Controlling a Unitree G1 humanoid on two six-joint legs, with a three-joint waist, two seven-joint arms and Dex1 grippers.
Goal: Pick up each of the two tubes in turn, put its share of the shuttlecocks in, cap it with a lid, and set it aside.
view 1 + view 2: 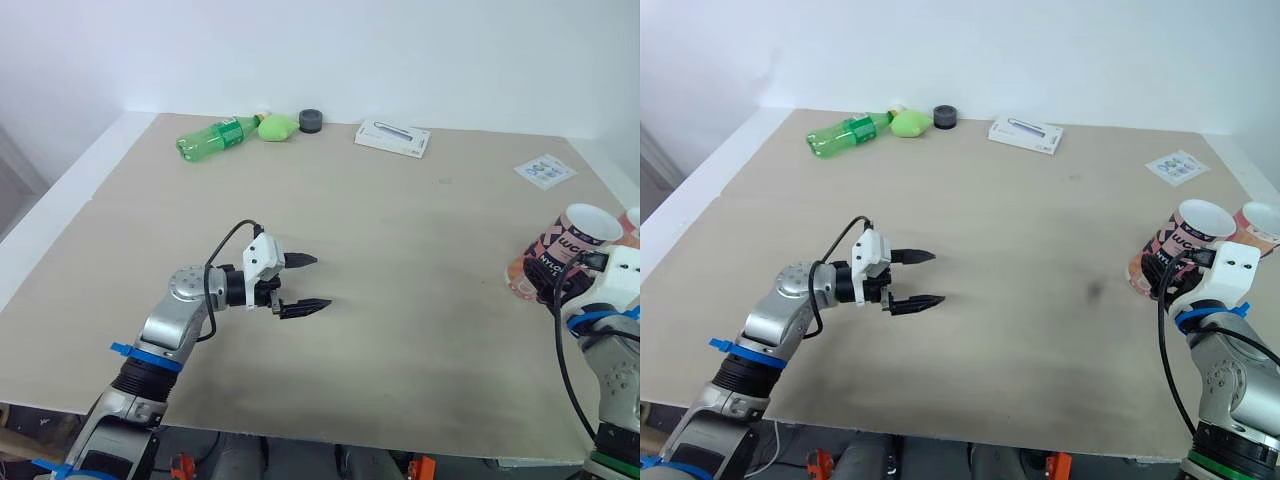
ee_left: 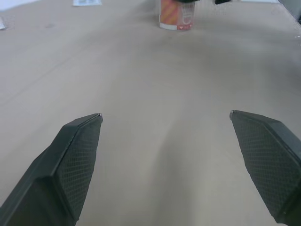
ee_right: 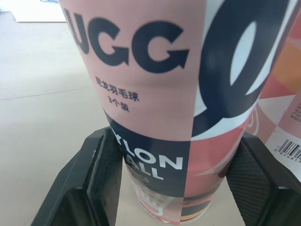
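Note:
A pink and black tube [image 1: 570, 240] printed with large letters stands open-topped near the table's right edge, leaning a little. My right gripper [image 1: 1155, 272] is shut on its lower part; in the right wrist view both black fingers [image 3: 101, 174] press against the tube [image 3: 155, 70]. A second pink tube [image 1: 1257, 222] stands just behind it to the right, partly cut off. My left gripper [image 1: 320, 282] hovers open over bare table at centre left, holding nothing, its fingers pointing toward the distant tube [image 2: 176, 16].
Along the far edge lie a green plastic bottle [image 1: 215, 135], a light green object [image 1: 278, 127], a dark round object [image 1: 311, 121] and a flat white box [image 1: 392, 137]. A small printed card [image 1: 545, 170] lies at far right. The table [image 1: 420, 260] is a wide beige board.

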